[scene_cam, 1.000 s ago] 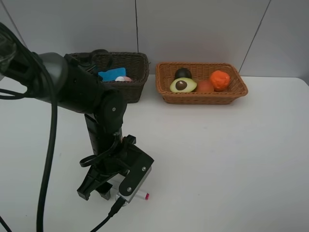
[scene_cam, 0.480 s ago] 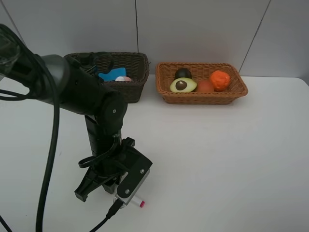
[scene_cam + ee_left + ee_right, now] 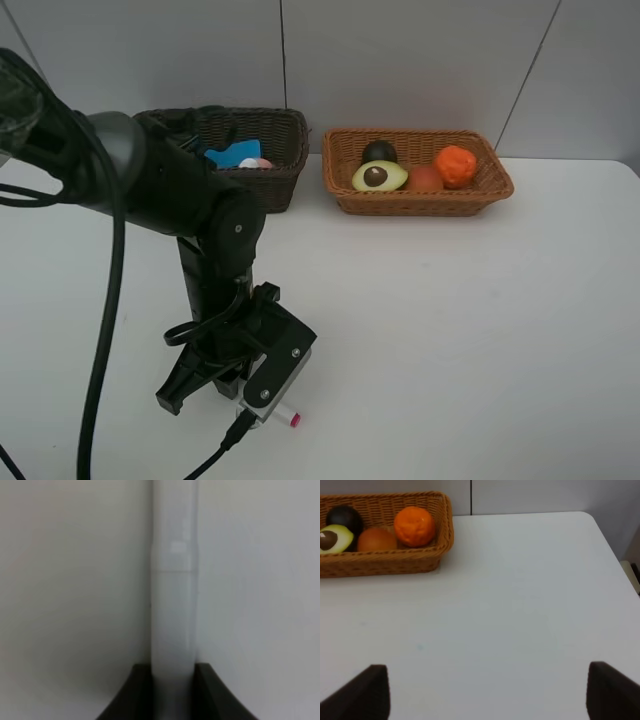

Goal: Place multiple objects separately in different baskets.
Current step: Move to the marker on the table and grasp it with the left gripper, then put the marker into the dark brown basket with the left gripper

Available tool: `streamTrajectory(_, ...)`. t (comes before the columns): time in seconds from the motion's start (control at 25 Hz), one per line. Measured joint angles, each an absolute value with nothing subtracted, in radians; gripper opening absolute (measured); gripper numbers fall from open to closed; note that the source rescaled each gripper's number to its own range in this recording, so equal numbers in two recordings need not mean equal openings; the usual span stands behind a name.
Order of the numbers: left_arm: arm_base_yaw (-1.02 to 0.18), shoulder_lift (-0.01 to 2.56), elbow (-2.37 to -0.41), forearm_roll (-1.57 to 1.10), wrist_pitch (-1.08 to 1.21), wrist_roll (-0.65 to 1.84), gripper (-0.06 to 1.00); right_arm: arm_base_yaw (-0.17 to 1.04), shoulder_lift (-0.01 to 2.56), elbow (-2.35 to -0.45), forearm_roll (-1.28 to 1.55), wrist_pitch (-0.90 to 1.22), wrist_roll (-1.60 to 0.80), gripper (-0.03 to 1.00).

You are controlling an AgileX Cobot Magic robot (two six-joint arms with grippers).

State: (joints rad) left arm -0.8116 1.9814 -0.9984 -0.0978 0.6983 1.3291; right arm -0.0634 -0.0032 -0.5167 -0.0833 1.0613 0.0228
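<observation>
Fingers (image 3: 202,690) of the left gripper (image 3: 172,692) clamp the marker (image 3: 172,610); lift straight, carry to upper-left dark basket (image 3: 285,175)

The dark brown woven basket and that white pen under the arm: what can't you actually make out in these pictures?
- Dark brown woven wicker basket: in the high view the black left arm covers its left part, so only a blue item and something pink show.
- White red-tipped marker: the wrist camera housing hides all but its tip.
- Left wrist view: marker blurred; fingers cut off by the frame edge.
</observation>
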Motion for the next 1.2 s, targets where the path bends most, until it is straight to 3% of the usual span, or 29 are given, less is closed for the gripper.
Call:
streamTrajectory(0.52,-0.805,1.874,-1.197,-0.012,0.874,1.262,0.02,-0.063,-0.003,-0.517,-0.083,1.061,0.023,0.94)
streamTrajectory(1.2,-0.627,1.859,-1.673,0.229,0.974,0.798,0.02,-0.063,-0.003,-0.517,-0.083,1.061,0.023,0.94)
